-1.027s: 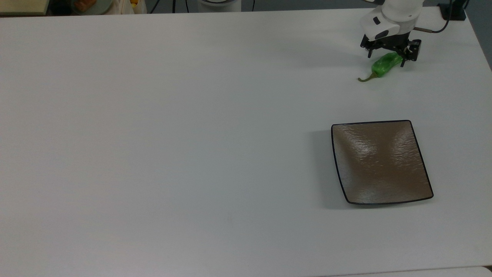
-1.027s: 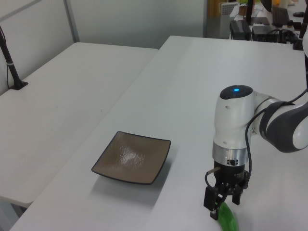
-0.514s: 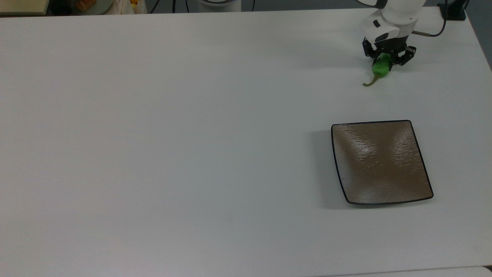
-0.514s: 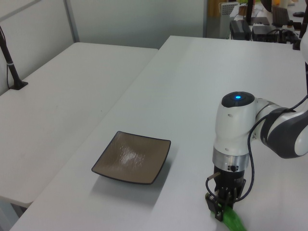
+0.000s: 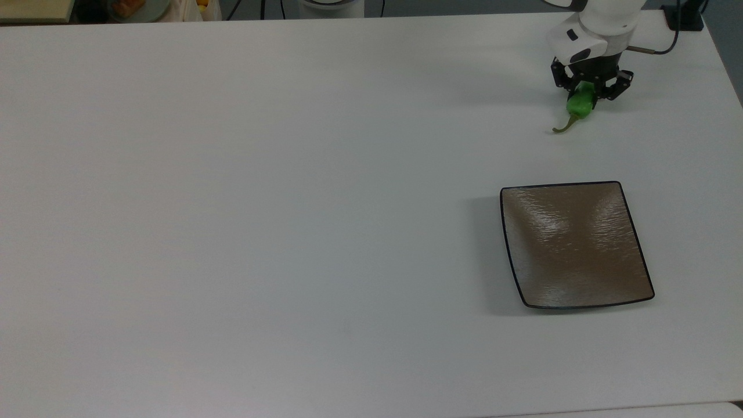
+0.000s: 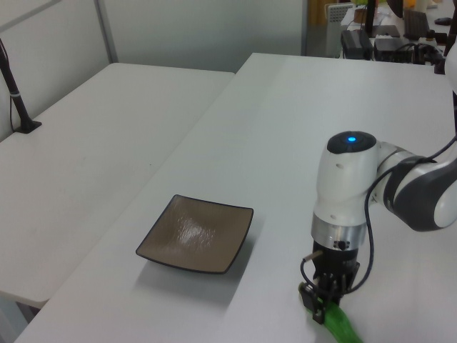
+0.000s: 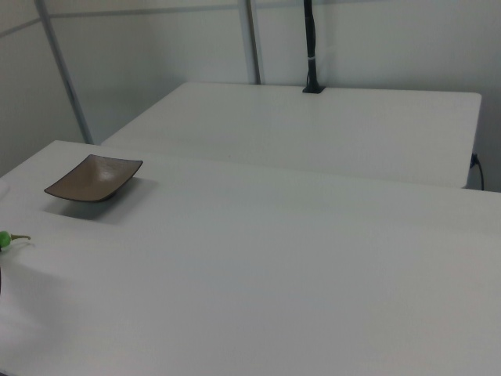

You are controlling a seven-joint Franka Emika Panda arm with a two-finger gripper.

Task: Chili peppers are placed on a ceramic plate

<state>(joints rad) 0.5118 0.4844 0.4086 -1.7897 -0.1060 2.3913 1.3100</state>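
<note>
White table (image 5: pixel 290 203): chili pepper (image 5: pixel 580 104) (clamped) points stem (image 5: pixel 564 126) plateward (image 5: pixel 574 247).

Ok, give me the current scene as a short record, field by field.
claw: closed on the pepper, near the top view's upper right corner
chili pepper: green, gripped at its body, brown stem pointing toward the top view's lower left
ceramic plate: square, brown, black rim, nothing on it
table: white
task state: pepper not yet on plate
</note>
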